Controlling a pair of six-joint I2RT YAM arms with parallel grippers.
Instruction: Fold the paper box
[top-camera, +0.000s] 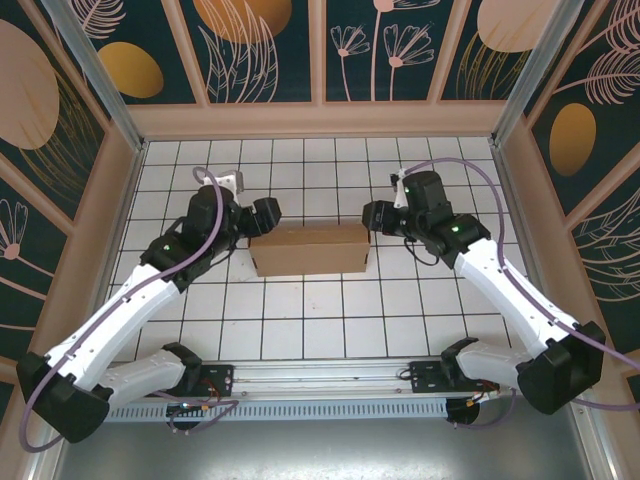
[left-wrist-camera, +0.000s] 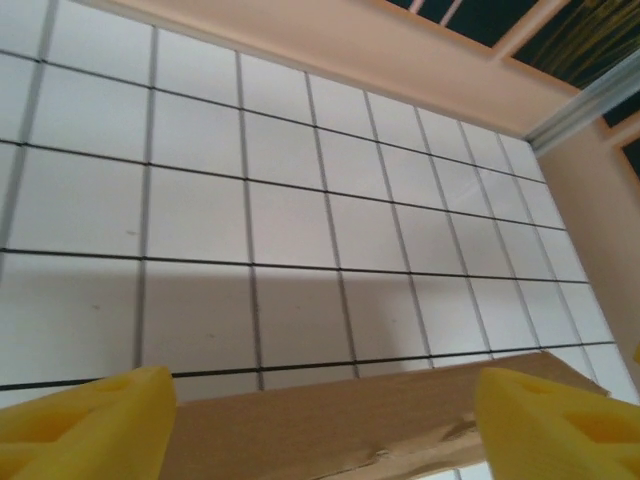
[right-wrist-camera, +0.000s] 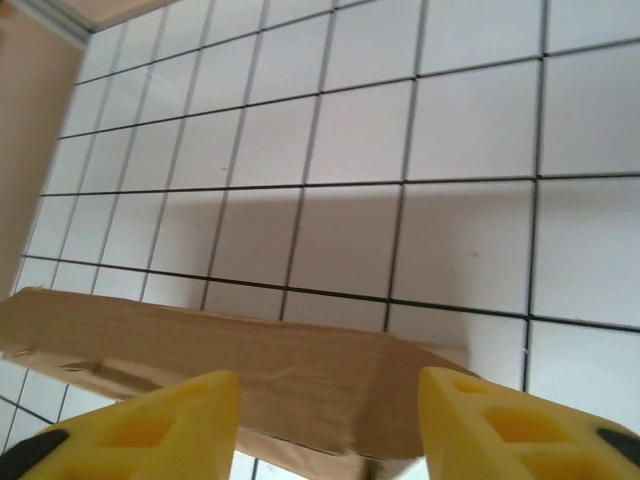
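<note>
Lying with its long axis stretched from one set of jaws to the other, the paper box (top-camera: 310, 250) sits on the white tiled desk (top-camera: 300, 330) squarely between the two arms. One short end faces the left jaws and the other faces the right jaws. Neither arm looks clearly nearer: the left arm (top-camera: 190, 250) and the right arm (top-camera: 460, 235) each reach in to the far corner of their own end of the box. In the left wrist view the yellow fingers (left-wrist-camera: 90, 425) stand wide apart, and the top edge of the box (left-wrist-camera: 330, 430) runs straight across the gap between them, just ahead of the tips. The right wrist view is much the same, but its fingers (right-wrist-camera: 520, 425) are only about half open, the end of the box (right-wrist-camera: 250, 365) lies in the gap, and the rest of the box trails off past the left-hand finger. Both sets of jaws are open and clamp nothing, though I cannot tell whether any tip brushes the cardboard. The box already looks closed into a low block, so my judgement is that the next move is a press or pinch at the two ends, each arm working inward along the long axis.
</note>
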